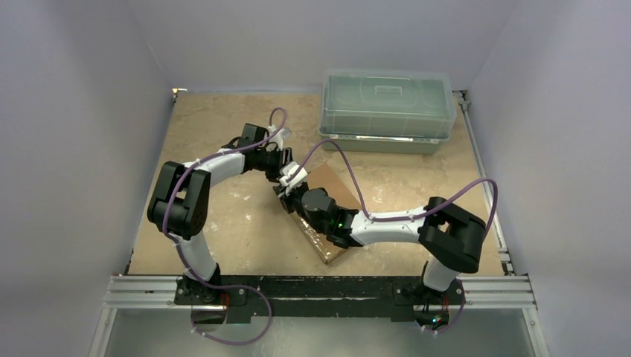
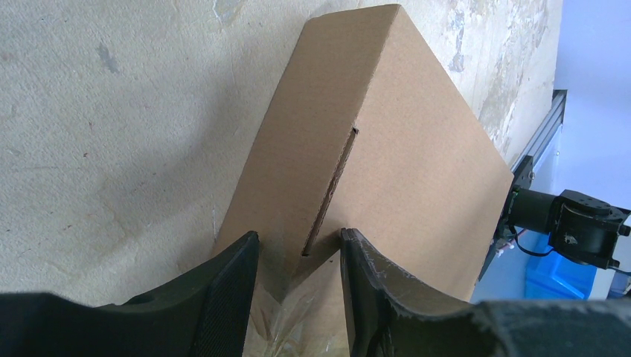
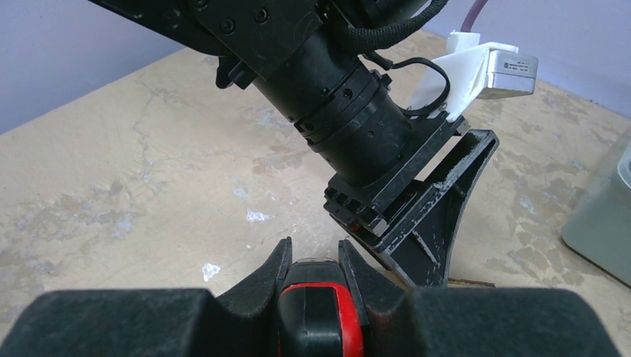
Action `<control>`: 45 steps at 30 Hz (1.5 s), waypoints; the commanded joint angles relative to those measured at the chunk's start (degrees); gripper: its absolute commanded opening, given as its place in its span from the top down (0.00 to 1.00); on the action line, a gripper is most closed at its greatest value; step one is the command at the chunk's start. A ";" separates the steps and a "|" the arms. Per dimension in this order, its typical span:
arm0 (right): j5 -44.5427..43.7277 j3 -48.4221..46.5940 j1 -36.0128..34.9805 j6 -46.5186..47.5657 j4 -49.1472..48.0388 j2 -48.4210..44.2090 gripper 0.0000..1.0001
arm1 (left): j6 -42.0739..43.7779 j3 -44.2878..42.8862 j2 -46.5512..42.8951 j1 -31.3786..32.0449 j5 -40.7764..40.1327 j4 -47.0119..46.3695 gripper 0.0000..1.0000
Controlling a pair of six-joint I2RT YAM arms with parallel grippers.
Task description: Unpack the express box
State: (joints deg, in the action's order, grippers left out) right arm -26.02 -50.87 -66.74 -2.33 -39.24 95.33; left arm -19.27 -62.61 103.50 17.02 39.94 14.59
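The express box (image 1: pixel 332 184) is a flat brown cardboard mailer lying at an angle in the middle of the table. It fills the left wrist view (image 2: pixel 387 149), and a thin edge shows in the right wrist view (image 3: pixel 469 282). My left gripper (image 1: pixel 286 182) is closed on the box's far-left end. In its wrist view (image 2: pixel 299 242) the fingers straddle a flap corner with a slit, above clear plastic film (image 2: pixel 298 320). My right gripper (image 1: pixel 292 202) is over the same end, shut (image 3: pixel 314 249) on a black-and-red tool (image 3: pixel 320 312). The left gripper's finger (image 3: pixel 431 223) is just beyond it.
A larger translucent grey-green lidded plastic bin (image 1: pixel 387 104) stands at the back right, and its corner shows in the right wrist view (image 3: pixel 603 216). The worn tan tabletop (image 1: pixel 223 216) lies between white walls. A metal rail (image 1: pixel 320 286) runs along the near edge.
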 commanded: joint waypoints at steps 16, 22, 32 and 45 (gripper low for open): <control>-2.27 -0.66 -0.23 0.70 -3.07 -2.14 1.00 | 1.78 0.21 0.44 -0.05 -0.55 -0.26 0.58; -4.51 -1.07 -0.23 1.96 -2.64 -1.62 1.00 | 1.75 0.29 0.40 -0.05 -0.47 -0.21 0.58; -2.62 -0.91 -0.23 1.98 -3.00 -1.35 1.00 | 1.71 0.29 0.56 -0.05 -0.31 -0.35 0.58; -1.68 -0.86 -0.23 1.27 -2.62 -0.01 1.00 | 1.72 0.22 0.65 -0.05 -0.31 -0.26 0.58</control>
State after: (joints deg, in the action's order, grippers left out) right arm -27.70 -50.87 -66.74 -1.30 -39.09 94.74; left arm -19.25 -62.59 103.50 17.02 40.05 14.55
